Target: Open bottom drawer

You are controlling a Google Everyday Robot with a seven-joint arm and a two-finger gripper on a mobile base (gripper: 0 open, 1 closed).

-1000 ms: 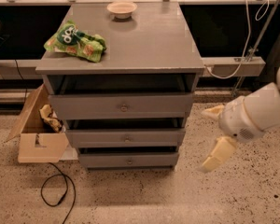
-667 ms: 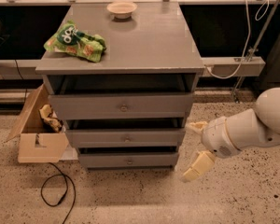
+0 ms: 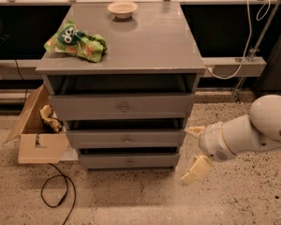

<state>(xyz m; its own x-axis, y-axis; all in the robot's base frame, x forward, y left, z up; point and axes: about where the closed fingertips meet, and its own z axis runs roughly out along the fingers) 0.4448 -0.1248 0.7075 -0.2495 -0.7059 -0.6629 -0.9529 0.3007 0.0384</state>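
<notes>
The grey cabinet has three drawer fronts stacked one above the other. The bottom drawer (image 3: 129, 161) is the shortest and narrowest, with a small round metal knob (image 3: 129, 162) at its centre, and it is closed. My gripper (image 3: 193, 154) is open, its cream fingers (image 3: 195, 169) spread apart. It hangs just right of the bottom drawer's right end, close to the floor, touching nothing. My white arm (image 3: 253, 131) reaches in from the right.
An open cardboard box (image 3: 37, 132) stands on the floor left of the cabinet. A black cable (image 3: 56, 191) loops on the floor in front. A green snack bag (image 3: 76, 43) and a small bowl (image 3: 122, 9) lie on the cabinet top (image 3: 145, 46).
My gripper and arm have moved left and down toward the cabinet's lower right corner. The drawers have not moved.
</notes>
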